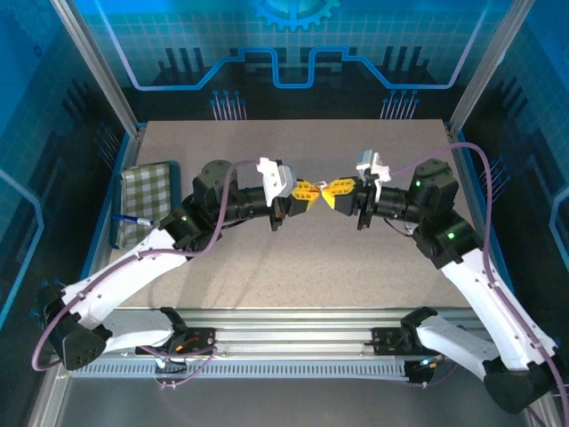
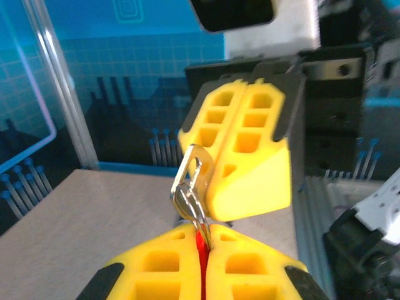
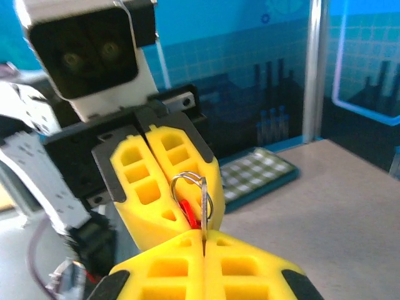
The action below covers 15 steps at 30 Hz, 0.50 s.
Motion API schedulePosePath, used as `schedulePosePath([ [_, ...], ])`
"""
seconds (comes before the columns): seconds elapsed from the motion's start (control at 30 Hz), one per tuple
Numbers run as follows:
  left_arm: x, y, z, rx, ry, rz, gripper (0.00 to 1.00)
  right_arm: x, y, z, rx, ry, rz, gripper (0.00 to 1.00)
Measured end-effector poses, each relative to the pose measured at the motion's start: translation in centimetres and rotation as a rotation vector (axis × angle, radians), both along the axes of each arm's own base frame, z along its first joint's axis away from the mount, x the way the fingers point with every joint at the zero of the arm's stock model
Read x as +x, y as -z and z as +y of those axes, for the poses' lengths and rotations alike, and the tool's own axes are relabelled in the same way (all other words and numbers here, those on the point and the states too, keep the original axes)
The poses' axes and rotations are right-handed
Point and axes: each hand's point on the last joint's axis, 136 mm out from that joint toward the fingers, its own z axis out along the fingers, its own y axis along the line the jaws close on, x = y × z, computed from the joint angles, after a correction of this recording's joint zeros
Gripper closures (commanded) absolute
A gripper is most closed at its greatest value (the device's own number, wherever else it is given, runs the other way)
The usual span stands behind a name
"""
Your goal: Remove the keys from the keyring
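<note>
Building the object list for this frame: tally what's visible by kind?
grippers: 2, left gripper and right gripper, both shut
keyring: 1
key: 1 clearly seen
red tag: 1
checked tray: 1
blue-white item on tray: 1
total: 7

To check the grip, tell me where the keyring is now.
The keyring is pinched in mid-air over the middle of the table; in the top view the left gripper is on its left and the right gripper on its right.
</note>
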Motion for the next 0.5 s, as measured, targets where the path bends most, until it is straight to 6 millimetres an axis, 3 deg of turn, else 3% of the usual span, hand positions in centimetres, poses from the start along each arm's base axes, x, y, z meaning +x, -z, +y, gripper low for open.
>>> schedulePosePath([
  [0.2,-0.5,1.1,0.6,0.092,-0.033,-0.058,1.0,-0.9,1.0,0.4,-0.172,0.105,-0.219,1.0],
  [0.5,-0.6,2.5,1.0,0.155,-0.048,-0.06,1.0,-1.2,2.1,-0.2,-0.297,0.155,-0.404,1.0],
])
